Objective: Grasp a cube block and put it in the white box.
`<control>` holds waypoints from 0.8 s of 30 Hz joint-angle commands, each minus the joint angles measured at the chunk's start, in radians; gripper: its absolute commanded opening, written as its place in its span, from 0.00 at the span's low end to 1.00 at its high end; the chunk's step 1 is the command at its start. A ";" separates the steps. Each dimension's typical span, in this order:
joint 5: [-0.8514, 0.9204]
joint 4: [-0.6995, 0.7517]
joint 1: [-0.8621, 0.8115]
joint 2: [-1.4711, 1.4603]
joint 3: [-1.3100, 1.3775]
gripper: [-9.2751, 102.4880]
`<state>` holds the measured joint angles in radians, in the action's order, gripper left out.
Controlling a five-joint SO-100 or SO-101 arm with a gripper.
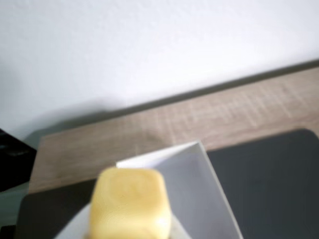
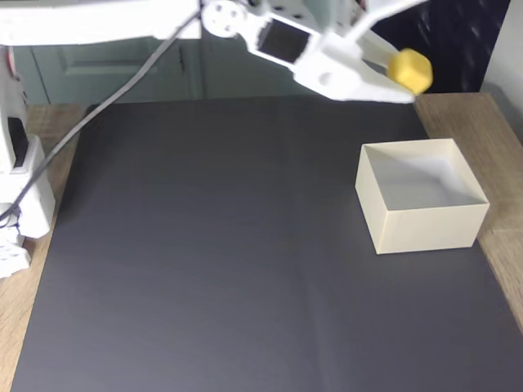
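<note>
The cube block (image 2: 409, 70) is a small bright yellow piece with softened corners and edges, and in my wrist view it (image 1: 130, 203) sits large and blurred at the bottom, with a faint round mark on the face turned to the camera. I have it pinched at the tip of my claw (image 2: 406, 73), the two white fingers closed against its sides, so it hangs in the air and touches nothing else. Taking the white box (image 2: 425, 224) as my landmark: in the fixed view the cube is above it in the picture, near the far edge of the box and clear of its walls, not inside it. The box is square, cream on the outside and paler within, open on top, and holds nothing that I can see; in the wrist view a corner of it (image 1: 199, 164) lies just behind the cube. It rests on the black mat (image 2: 204, 261), which spreads to the left of the box, and the wooden table (image 2: 498, 139) shows to its right and beyond. Well to the left of the box stands my white arm base (image 2: 20, 180) with a grey cable (image 2: 90, 122) running to it.
</note>
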<state>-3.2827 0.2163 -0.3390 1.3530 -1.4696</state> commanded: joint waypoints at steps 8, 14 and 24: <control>-0.003 -0.017 -0.041 -0.187 0.193 0.12; -0.006 -0.021 -0.035 -0.291 0.287 0.13; 0.006 0.014 -0.008 -0.400 0.411 0.14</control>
<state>-3.2827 0.2255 -0.3620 0.9419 -1.1137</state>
